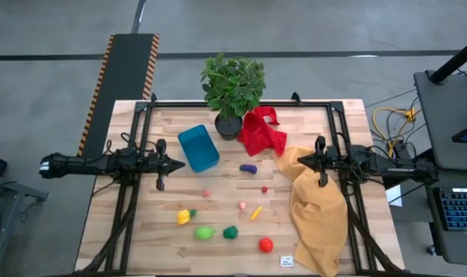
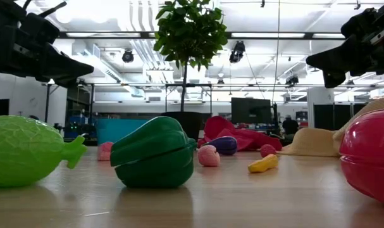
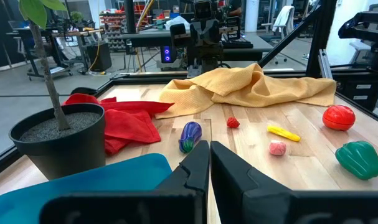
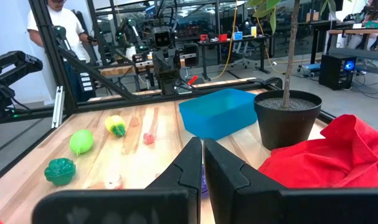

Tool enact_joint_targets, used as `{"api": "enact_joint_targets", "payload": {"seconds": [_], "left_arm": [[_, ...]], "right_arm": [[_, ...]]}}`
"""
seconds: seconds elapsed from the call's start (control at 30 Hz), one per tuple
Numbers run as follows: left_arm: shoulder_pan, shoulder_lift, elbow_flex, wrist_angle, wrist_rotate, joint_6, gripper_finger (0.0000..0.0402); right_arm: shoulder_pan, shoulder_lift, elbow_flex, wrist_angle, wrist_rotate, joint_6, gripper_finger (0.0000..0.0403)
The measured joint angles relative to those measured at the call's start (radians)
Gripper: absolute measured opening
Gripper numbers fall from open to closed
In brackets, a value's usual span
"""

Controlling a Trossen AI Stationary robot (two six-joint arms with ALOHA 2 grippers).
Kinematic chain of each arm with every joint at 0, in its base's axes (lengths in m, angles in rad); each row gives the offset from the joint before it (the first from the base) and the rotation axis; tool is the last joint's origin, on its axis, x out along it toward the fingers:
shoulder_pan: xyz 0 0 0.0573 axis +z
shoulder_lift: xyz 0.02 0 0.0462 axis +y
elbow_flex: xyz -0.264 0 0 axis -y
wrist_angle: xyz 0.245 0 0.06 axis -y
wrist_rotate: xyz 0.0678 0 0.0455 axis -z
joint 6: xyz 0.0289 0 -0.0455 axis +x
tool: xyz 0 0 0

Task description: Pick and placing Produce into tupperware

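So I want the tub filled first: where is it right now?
In the high view the blue tub sits at the table's back left, just left of the plant pot and right beside the left claw.

Open tabletop (image 1: pixel 218 201) around scattered produce (image 1: pixel 230 231); plant (image 1: pixel 233 85) beside tupperware (image 1: pixel 198 148).

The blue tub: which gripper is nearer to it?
Left. The left gripper hangs shut just beside the tub; the right gripper, also shut, sits across the table over the yellow cloth.
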Motion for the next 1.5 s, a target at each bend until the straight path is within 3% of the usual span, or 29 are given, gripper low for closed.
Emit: {"api": "enact_joint_targets", "payload": {"seconds": [1.13, 1.33, 1.43, 1.5], "left_arm": [[0.0, 0.0, 0.0, 0.027, -0.003, 0.001, 0.0], [0.001, 0.006, 0.0, 0.296, -0.024, 0.056, 0.0], [0.002, 0.026, 0.001, 0.405, -0.039, 0.104, 0.0002], [0.002, 0.047, 0.009, 0.424, -0.041, 0.145, 0.0011]], "right_arm": [[0.0, 0.0, 0.0, 0.04, 0.0, 0.058, 0.0009], [0.0, 0.002, 0.0, 0.257, 0.001, -0.004, 0.0014], [0.0, 0.008, 0.0, 0.377, -0.004, -0.033, 0.0036], [0.0, 0.009, 0.019, 0.369, -0.006, -0.07, 0.0061]]}}
